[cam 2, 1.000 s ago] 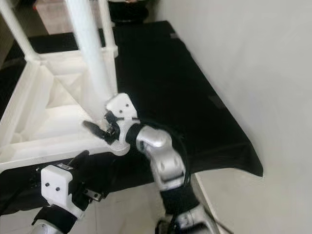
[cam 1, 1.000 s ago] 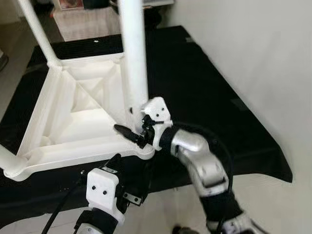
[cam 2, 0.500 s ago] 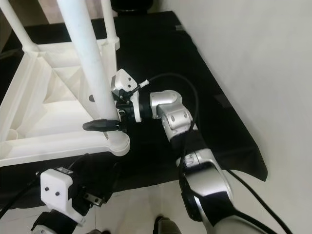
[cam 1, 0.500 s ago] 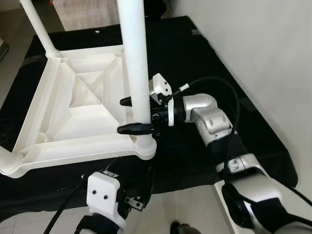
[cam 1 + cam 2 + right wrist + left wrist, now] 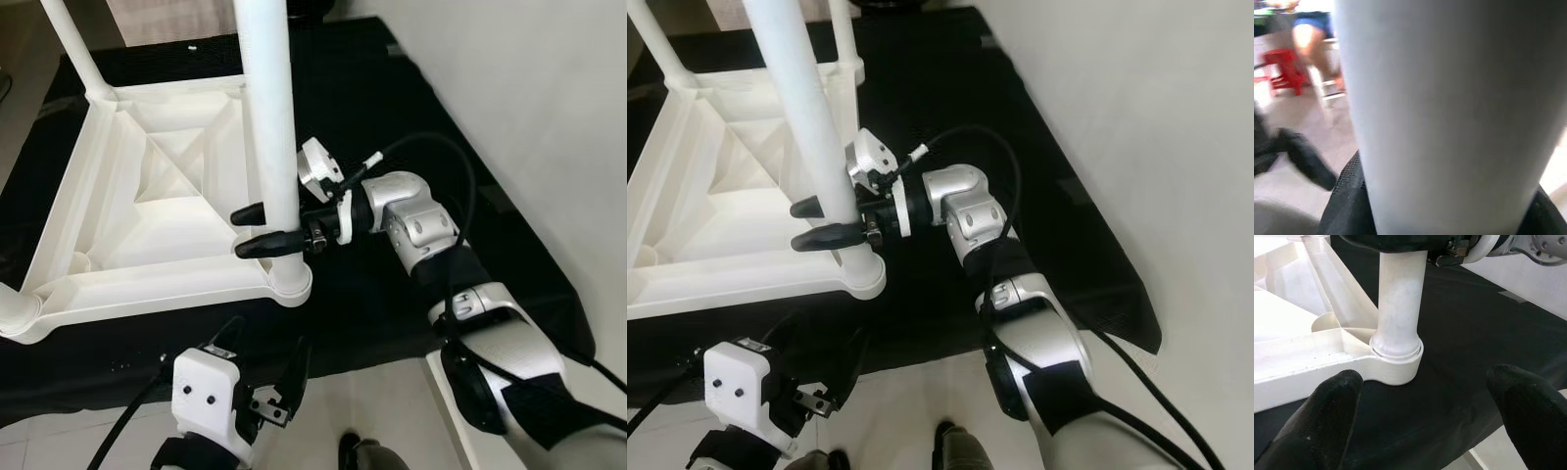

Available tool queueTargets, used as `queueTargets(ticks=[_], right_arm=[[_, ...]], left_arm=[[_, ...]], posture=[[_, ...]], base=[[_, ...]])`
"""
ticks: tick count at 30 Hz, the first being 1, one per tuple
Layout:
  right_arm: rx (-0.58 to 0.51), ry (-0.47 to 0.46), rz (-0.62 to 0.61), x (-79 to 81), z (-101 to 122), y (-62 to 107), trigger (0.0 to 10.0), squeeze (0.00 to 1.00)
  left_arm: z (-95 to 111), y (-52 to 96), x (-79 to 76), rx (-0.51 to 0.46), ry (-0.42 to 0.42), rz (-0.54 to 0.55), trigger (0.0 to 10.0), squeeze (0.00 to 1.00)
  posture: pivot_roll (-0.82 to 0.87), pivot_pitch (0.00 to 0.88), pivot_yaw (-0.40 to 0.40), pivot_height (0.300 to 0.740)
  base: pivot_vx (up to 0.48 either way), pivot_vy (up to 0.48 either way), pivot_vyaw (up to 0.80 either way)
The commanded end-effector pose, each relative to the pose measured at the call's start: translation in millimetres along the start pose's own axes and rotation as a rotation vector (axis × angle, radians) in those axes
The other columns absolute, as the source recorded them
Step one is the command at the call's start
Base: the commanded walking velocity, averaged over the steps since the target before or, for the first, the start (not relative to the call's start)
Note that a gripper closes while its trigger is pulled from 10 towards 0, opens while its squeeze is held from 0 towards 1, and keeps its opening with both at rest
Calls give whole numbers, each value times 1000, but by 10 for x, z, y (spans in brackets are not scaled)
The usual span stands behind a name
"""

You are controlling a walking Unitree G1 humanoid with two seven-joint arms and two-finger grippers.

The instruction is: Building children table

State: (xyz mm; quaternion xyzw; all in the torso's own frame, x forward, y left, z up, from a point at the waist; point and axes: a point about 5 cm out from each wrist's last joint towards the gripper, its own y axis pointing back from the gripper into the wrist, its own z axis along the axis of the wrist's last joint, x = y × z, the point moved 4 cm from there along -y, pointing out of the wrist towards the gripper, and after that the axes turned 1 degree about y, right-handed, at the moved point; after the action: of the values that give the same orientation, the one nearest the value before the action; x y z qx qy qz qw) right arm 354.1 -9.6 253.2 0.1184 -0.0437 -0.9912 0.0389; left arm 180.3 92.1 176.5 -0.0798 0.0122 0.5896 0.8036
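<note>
Around the table leg point(image 5: 266, 108), right tool point(image 5: 257, 227).

right gripper point(image 5: 265, 227): turned and shifted sideways onto leg point(image 5: 266, 108), jaws now either side of it | right arm: swung from 6 toward 3 o'clock, extended

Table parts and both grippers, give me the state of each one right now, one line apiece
Table top: upside down on the black mat.
Near table leg: upright, seated in the corner socket.
Far leg: standing in its own corner.
Right gripper: fingers around the near leg, low down.
Left gripper: open, holding nothing, below the table's near corner.
</note>
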Motion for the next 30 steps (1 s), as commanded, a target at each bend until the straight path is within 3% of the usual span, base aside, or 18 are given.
queueTargets(ticks=[1,3,4,5,6,7,8,9,11,13,15,16,18,23,24,25,26,30], right_arm=[[28,-11,-145,-94,-101,120,0,0],[31,-10,-178,-110,-115,146,0,0],[55,-56,-360,-133,-236,170,0,0],[83,-115,-660,-215,-376,234,0,0],[83,-115,-660,-215,-376,234,0,0],[101,-183,-1031,-193,-513,417,0,0],[101,-183,-1031,-193,-513,417,0,0],[94,-256,-1166,174,-571,260,0,0],[94,-256,-1166,174,-571,260,0,0],[37,-242,-1067,243,-473,4,0,0],[1,-225,-1025,203,-413,-95,0,0],[-51,-226,-917,188,-320,-279,10000,0],[-110,-236,-806,190,-204,-461,10000,0],[-139,-242,-761,217,-107,-501,10000,0],[-145,-215,-686,258,-39,-530,10000,141],[-145,-215,-686,258,-39,-530,10000,141],[-154,-192,-495,429,80,-573,10000,1000],[-143,-89,-309,469,131,-462,10000,1000]], left_arm=[[-38,15,-7,24,0,5,10000,0],[-38,13,-6,24,0,5,10000,0],[-41,10,-2,23,0,4,10000,0],[-45,8,14,24,0,4,10000,0],[-45,8,14,24,0,4,10000,0],[-46,6,27,24,0,4,10000,0],[-46,6,27,24,0,4,10000,0],[-46,-30,53,22,-5,-7,10000,0],[-46,-30,53,22,-5,-7,10000,0],[-63,-63,61,23,-3,-20,10000,0],[-79,-81,67,25,2,-23,10000,0],[-88,-98,72,24,3,-22,10000,0],[-93,-115,77,21,0,-17,10000,0],[-91,-109,91,18,-5,-4,10000,0],[-91,-105,98,17,-7,1,10000,0],[-91,-105,98,17,-7,1,10000,0],[-91,-97,100,19,-6,0,10000,0],[-90,-85,84,22,-2,-5,10000,0]], posture=[[45,250,-37,740],[45,250,-37,740],[35,247,-40,740],[22,242,-42,740],[22,242,-42,740],[19,243,-41,740],[19,243,-41,740],[0,240,11,740],[0,240,11,740],[0,212,17,740],[7,202,12,740],[2,187,10,740],[14,187,-2,740],[18,182,-2,740],[19,181,-4,740],[19,181,-4,740],[22,184,-6,740],[34,192,-11,740]], base=[[0,0,0],[0,0,0],[0,0,0],[0,0,0],[0,0,0],[0,0,0],[0,0,0],[0,0,0],[0,0,0],[0,0,0],[0,0,0],[0,0,0],[0,0,0],[0,0,0],[0,0,0],[0,0,0],[0,0,0],[0,0,0]])
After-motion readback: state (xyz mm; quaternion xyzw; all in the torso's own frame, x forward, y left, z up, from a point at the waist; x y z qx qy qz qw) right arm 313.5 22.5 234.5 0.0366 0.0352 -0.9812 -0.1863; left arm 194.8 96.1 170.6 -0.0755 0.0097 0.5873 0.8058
